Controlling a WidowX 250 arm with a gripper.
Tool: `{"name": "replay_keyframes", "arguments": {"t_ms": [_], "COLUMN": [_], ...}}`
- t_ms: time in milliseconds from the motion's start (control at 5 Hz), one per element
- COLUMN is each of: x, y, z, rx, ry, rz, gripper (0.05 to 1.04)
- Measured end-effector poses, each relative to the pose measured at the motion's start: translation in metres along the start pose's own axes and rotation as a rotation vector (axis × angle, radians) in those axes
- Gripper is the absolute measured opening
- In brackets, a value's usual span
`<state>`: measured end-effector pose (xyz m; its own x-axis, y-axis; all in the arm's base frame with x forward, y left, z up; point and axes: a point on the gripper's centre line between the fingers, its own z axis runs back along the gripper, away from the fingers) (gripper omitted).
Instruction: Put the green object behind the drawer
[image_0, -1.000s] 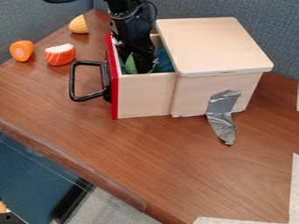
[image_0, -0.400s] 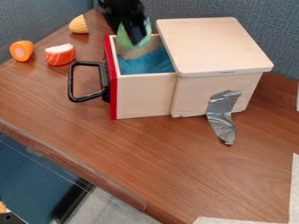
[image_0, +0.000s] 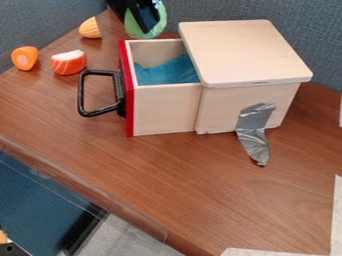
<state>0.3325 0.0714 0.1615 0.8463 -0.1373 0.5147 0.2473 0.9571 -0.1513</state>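
Observation:
At the top edge of the view hangs the black gripper (image_0: 145, 16), shut on the green object (image_0: 135, 31), a rounded light-green piece with part of it hidden by the fingers. Both are up beyond the rear wall of the open drawer (image_0: 163, 109). The drawer has a red front with a black handle and sticks out leftward from the wooden box (image_0: 244, 52). Inside the drawer lies blue cloth.
On the table (image_0: 194, 175), left of the drawer, are an orange-and-white piece (image_0: 69, 63), an orange round piece (image_0: 25, 58) and a yellow piece (image_0: 90, 28). Silver tape (image_0: 254, 132) runs down the box's front. Blue-grey partitions (image_0: 320, 30) stand behind.
The gripper has risen out of the drawer with the green object and moved back toward the top edge. The blue cloth in the drawer is now uncovered.

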Motion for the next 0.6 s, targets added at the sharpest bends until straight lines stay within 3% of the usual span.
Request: {"name": "replay_keyframes", "arguments": {"t_ms": [200,600], "x": [0.006,0.032], "y": [0.008,0.056], "z": [0.002,-0.03], "rx": [0.025,0.079], "ry": [-0.005,0.052], "rz": [-0.003,0.089], "gripper": [0.559,0.559]}}
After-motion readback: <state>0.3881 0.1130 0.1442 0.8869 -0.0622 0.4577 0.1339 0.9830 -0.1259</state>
